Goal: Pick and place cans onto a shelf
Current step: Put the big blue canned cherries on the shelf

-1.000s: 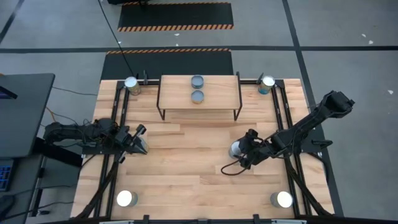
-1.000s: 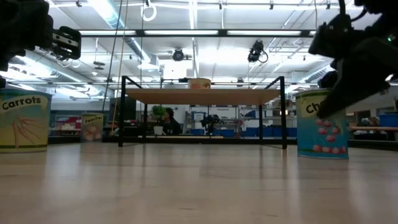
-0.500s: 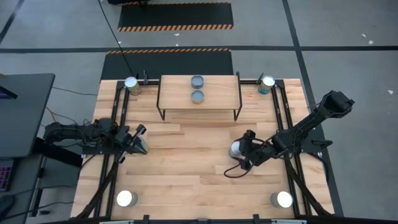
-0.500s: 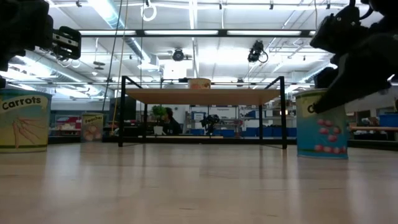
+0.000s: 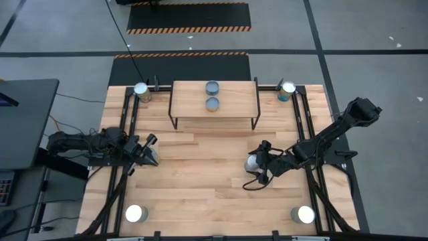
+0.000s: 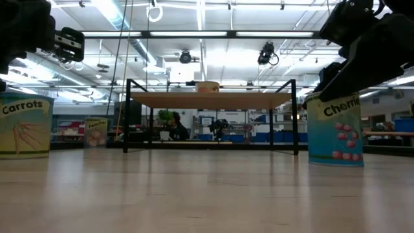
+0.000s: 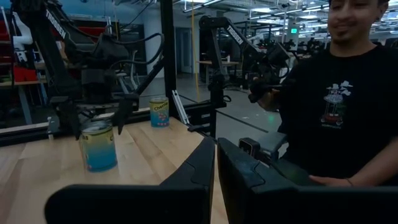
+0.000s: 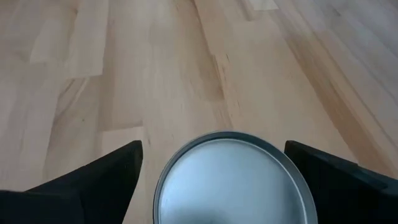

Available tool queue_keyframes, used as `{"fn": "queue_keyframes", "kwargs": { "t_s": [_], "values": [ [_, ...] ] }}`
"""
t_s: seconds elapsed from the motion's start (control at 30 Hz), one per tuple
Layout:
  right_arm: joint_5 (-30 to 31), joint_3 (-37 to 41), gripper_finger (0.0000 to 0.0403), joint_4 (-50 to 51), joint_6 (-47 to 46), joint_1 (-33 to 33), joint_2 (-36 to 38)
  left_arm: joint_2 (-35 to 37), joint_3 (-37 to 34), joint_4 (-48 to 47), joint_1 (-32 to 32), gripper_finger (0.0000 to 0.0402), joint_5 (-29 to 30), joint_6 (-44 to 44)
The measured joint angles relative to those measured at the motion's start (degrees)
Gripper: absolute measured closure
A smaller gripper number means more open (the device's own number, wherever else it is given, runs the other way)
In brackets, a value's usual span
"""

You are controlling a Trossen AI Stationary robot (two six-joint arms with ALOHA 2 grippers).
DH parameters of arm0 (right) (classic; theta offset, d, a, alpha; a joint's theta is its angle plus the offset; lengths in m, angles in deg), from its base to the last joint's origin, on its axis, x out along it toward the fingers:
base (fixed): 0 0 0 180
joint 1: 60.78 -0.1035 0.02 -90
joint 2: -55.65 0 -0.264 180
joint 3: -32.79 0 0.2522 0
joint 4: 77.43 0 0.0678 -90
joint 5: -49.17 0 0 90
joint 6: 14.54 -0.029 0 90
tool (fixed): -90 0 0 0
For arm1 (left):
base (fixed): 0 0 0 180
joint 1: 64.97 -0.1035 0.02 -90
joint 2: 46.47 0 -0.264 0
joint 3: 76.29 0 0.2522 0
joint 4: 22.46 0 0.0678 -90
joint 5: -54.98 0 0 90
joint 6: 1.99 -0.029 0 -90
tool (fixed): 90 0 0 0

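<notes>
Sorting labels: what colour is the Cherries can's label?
Blue-teal with red cherries; low view.

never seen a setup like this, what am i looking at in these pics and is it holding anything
This is a robot with two dark jointed arms working at a light wooden plank table. One picture looks straight down, one sits level with the tabletop, and two come from cameras on the arms' wrists.

At the table's far edge stands a small wood-topped shelf on black wire legs, with two dull blue-grey-topped cans on it. Four silver-topped cans stand near the table's corners.

The right gripper hangs open over another silver-topped can labelled Cherries. In its wrist view one dark finger shows on either side of the lid, so nothing is gripped yet.

The left gripper waits shut and empty at the table's left side. Its camera also catches a person in a black shirt beyond the table.
</notes>
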Motion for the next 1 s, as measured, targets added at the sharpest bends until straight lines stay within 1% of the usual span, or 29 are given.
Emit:
{"fn": "queue_keyframes", "kwargs": {
  "t_s": [0.3, 0.47, 0.63, 0.77, 1.0],
  "values": [
    [-0.16, -0.02, 0.0003, 2.67, -0.55, -0.01, 0.92, 0.0, 0.01, 0.0, -0.02, 0.0374, 0.01, 0.02],
    [-0.32, -0.02, 0.0003, 6.79, -4.36, -0.85, 0.92, 0.0, 0.01, 0.0, -0.01, 0.0374, 0.01, 0.02],
    [0.23, -0.02, 0.0006, 5.23, -4.9, -1.7, 0.92, 0.0, 0.0, 0.0, 0.0, 0.0374, 0.01, 0.0],
    [0.28, -0.04, 0.002, 4.07, -4.72, -1.7, 0.92, 0.0, 0.0, 0.0, 0.0, 0.0374, 0.01, 0.0],
    [0.28, -0.04, 0.0061, 4.26, -4.7, -1.67, 0.92, 0.0, -0.01, 0.0, 0.0, 0.0374, 0.0, 0.0]
  ]
}}
